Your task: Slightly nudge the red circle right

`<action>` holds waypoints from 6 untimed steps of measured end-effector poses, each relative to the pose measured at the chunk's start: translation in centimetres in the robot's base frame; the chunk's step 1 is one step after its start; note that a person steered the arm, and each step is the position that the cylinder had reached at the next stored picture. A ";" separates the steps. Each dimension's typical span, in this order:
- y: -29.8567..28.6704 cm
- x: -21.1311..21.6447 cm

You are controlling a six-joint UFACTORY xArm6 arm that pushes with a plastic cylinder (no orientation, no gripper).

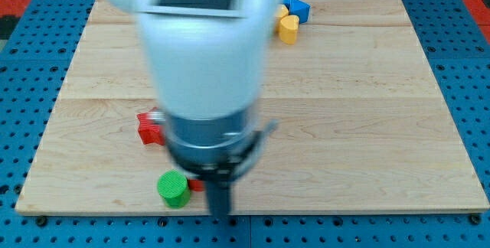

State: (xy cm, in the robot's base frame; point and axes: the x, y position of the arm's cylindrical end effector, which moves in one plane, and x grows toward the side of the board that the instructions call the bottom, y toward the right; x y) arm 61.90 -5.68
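A small sliver of a red block shows between the green cylinder and my rod; its shape cannot be made out, since the arm hides most of it. My tip is near the board's bottom edge, just right of and below that red sliver. A second red block, jagged in outline, lies at the view's left, partly behind the arm. The blurred arm body fills the middle of the view.
A blue block and a yellow block sit near the board's top edge, with another yellow piece just behind them. The wooden board rests on a blue pegboard surface.
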 end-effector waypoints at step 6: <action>2.0 -0.9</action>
